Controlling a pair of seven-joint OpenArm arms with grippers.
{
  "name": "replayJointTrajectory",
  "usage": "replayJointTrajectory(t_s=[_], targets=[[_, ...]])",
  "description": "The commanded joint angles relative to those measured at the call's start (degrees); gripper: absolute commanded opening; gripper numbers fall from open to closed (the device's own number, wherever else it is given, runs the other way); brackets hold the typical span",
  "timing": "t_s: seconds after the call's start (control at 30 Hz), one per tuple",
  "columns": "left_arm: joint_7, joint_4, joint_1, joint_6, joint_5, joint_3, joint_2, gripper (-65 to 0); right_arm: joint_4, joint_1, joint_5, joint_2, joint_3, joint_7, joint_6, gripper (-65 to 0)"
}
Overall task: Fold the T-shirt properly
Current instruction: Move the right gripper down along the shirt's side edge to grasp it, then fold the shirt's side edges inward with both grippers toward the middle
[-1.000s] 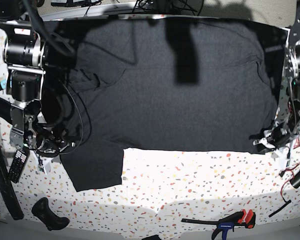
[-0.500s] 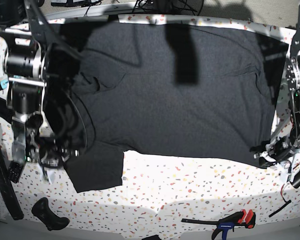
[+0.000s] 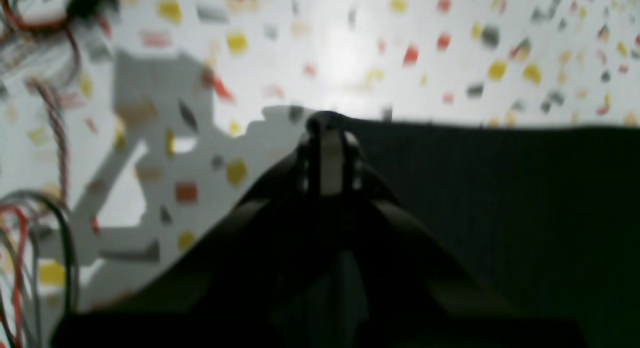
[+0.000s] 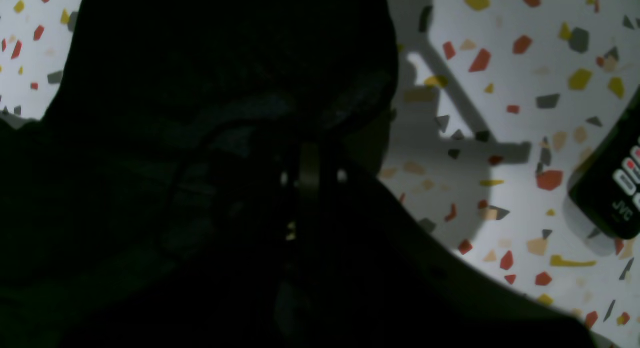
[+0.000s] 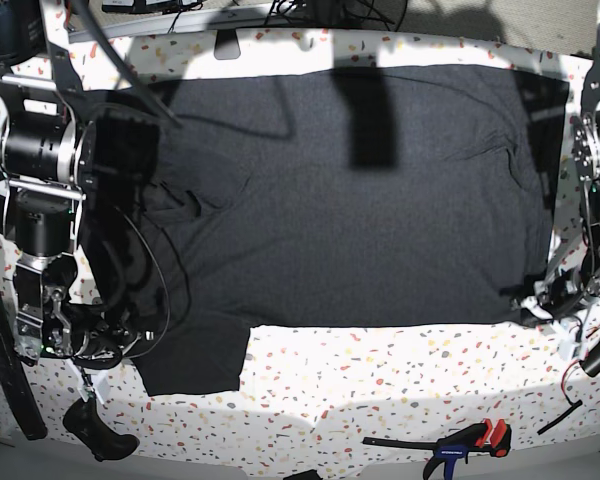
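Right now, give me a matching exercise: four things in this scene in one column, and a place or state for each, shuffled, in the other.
Things:
1. T-shirt
2. left hand
3. remote control
4. clamp

Places or states:
A. black, with buttons, on the speckled table
B. spread flat, dark
C. near table edge, blue and red grips
D. shut on the shirt's edge

Pairs: 1-B, 2-D, 3-A, 4-C

Dark T-shirt (image 4: 200, 138) fabric is behind the right end effector (image 4: 310, 175).

free: bare table (image 5: 400, 370) below T-shirt (image 5: 360, 200) | obstacles: clamp (image 5: 460, 445) front edge, remote (image 4: 612, 188)
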Motion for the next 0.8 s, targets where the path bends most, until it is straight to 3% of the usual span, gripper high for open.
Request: replayJointTrajectory(t_s=[0.0,0.2,0.23,0.3,0.4,0.57,0.77], targets=[[-0.1,0.8,-2.0,-0.2,-1.5,-0.1,-0.9,-65.0,1.0,2.3,1.9,0.7,0.1,0.7,0.8,-65.0],[4.7,0.9,-1.9,-0.2,-7.0,-0.1,-1.1,-65.0,1.4,2.2,6.7,0.8,0.1,-1.1,1.0,-65.0],[5.2,1.3,-1.9,-0.2,-7.0,-0.1,-1.2,-65.0,1.9,2.0,6.7,0.8,0.1,-1.2,2.1,-65.0],[7.7,2.6,-1.9,-0.2,-7.0,-0.1,-1.3,-65.0,4.0,1.4,6.9,0.8,0.1,-1.3,8.0,-65.0],[11.2,5.7,-1.8,-0.2,-9.0,-0.1,-2.1,-65.0,8.2,-0.4,8.9,0.8,0.1,-3.8,8.1,-65.0],[20.8,13.0,0.1,-0.3,-19.4,-0.1,-4.0,-65.0,17.4,-6.0,9.3,0.8,0.1,-4.9,8.0,-65.0],[26.2,23.1,8.0,-0.4,-25.1,-0.1,-4.9,-65.0,30.6,-15.3,9.0,0.8,0.2,-5.9,6.3,-65.0]])
